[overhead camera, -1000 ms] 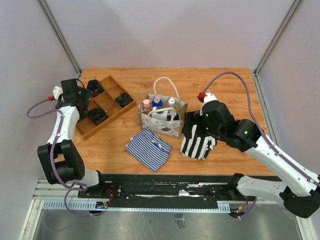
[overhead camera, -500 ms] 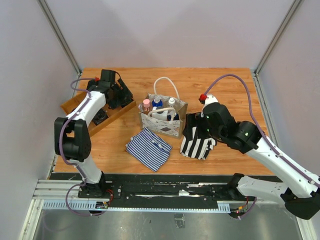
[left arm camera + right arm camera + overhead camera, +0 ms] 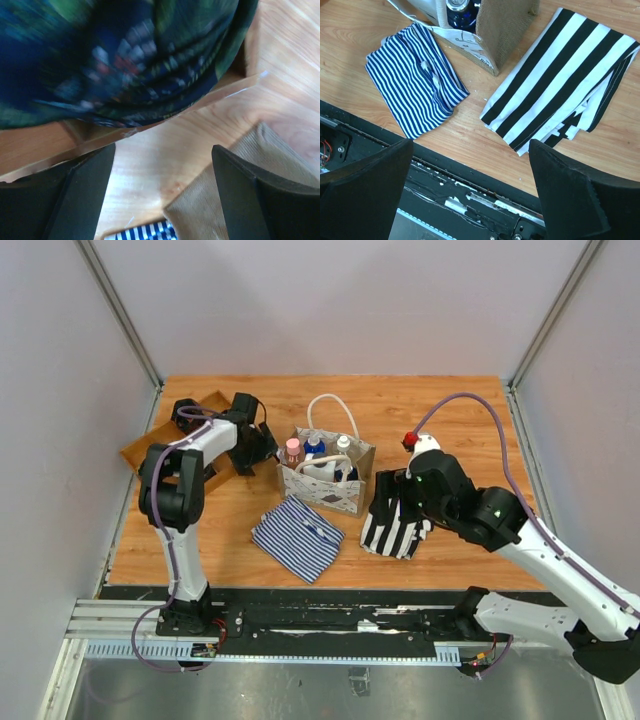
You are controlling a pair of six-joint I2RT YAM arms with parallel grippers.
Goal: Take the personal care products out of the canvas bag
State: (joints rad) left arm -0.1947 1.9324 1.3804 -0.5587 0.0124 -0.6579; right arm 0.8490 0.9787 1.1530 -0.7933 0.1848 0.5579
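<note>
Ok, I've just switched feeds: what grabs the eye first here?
The canvas bag stands mid-table with capped bottles upright inside. In front lie a blue-striped cloth at its left and a black-striped cloth at its right, by the open right hand. The open left hand hovers between the bag and the wooden tray.

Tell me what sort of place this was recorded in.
Most likely a lab test cell, not a home: a wooden table boxed in by plain panel walls, two robot arms mounted on a rail, and staged props such as a canvas bag of bottles.
</note>
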